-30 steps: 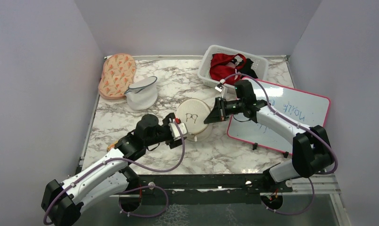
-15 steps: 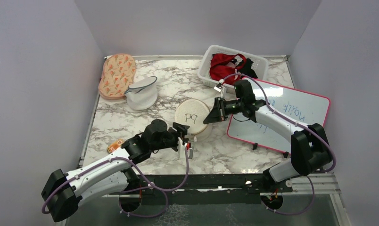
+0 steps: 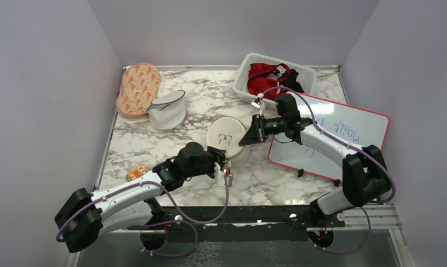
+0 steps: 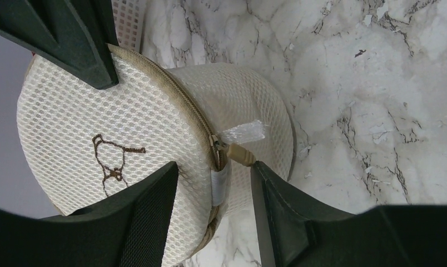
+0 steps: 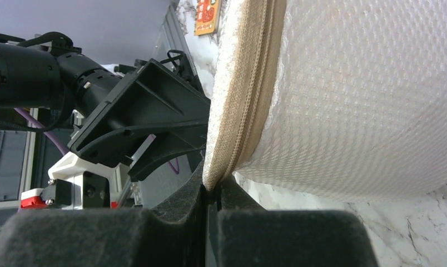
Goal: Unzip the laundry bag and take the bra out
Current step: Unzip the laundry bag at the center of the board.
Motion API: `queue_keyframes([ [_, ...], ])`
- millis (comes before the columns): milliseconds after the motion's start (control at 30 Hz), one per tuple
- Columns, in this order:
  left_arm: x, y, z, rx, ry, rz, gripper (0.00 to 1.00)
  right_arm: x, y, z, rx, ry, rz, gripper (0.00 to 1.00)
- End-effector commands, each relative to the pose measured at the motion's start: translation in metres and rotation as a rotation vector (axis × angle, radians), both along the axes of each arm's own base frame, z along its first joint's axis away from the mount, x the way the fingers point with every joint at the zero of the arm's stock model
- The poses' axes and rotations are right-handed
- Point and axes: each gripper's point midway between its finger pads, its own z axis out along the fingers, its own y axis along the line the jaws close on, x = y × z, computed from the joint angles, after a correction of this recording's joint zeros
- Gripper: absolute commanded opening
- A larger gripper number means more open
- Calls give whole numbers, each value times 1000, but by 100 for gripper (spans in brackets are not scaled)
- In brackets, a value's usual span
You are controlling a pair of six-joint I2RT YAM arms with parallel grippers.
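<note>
The cream laundry bag (image 3: 228,138) stands tilted on the marble, its round face with the dark line drawing toward me. My right gripper (image 3: 249,136) is shut on the bag's zip seam (image 5: 232,150), pinching the rim (image 5: 213,186). My left gripper (image 4: 213,175) is open at the bag's near edge, its fingers (image 4: 138,222) on either side of the rim. The tan zipper pull (image 4: 241,154) rests against the tip of the right-hand finger, beside a white tag (image 4: 220,184). The zip is closed along the length that shows. The bra is hidden.
An oval orange-patterned pouch (image 3: 138,89) and a white-and-grey round pouch (image 3: 168,109) lie at the back left. A white basket (image 3: 299,69) holding a red garment (image 3: 263,75) stands at the back. A whiteboard (image 3: 343,139) lies on the right, under my right arm. A small orange card (image 3: 135,172) sits near the left edge.
My left gripper has swung toward the near edge of the bag and its jaws have narrowed around the rim. The right gripper has kept its pinch on the seam.
</note>
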Motion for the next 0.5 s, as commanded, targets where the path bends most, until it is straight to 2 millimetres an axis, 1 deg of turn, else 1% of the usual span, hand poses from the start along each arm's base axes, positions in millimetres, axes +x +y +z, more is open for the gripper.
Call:
queue_keyframes([
  [0, 7, -11, 13, -71, 22, 18, 42, -6, 9, 11, 46, -33, 46, 1],
  [133, 12, -8, 19, -79, 38, 51, 20, -5, 10, 10, 32, -43, 44, 1],
  [233, 10, -3, 25, -106, 34, 64, 14, 0, 8, 6, -3, -54, 26, 1],
  [333, 3, 0, 30, -139, 40, 56, 0, 3, 8, 4, -21, -55, 23, 1],
  [367, 1, 1, 34, -157, 44, 59, 0, 4, 7, 3, -30, -58, 19, 5],
  [400, 0, 1, 38, -174, 51, 68, 0, 9, 6, 3, -49, -72, 1, 13],
  [467, 1, 2, 50, -222, 74, 99, 0, 22, 0, -2, -126, -115, -72, 34],
])
